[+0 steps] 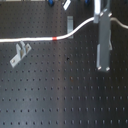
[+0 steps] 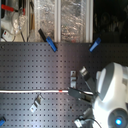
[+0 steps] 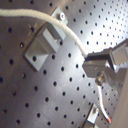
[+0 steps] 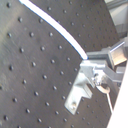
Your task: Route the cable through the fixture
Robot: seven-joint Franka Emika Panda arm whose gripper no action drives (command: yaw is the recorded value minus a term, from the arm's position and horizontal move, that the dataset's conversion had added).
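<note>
The white cable runs from the first exterior view's left edge, past its red band, then curves up to my gripper and goes on to the right. The gripper is shut on the cable. In the first wrist view the cable crosses over a grey fixture and enters the fingers; whether it sits in the fixture's slot I cannot tell. The red band lies short of the gripper. In the second wrist view the cable passes over a grey bracket and on through the fingers.
A grey fixture stands below the cable at the first exterior view's left, and another sits by the cable's rising bend. The second exterior view shows fixtures, the white arm and blue clamps.
</note>
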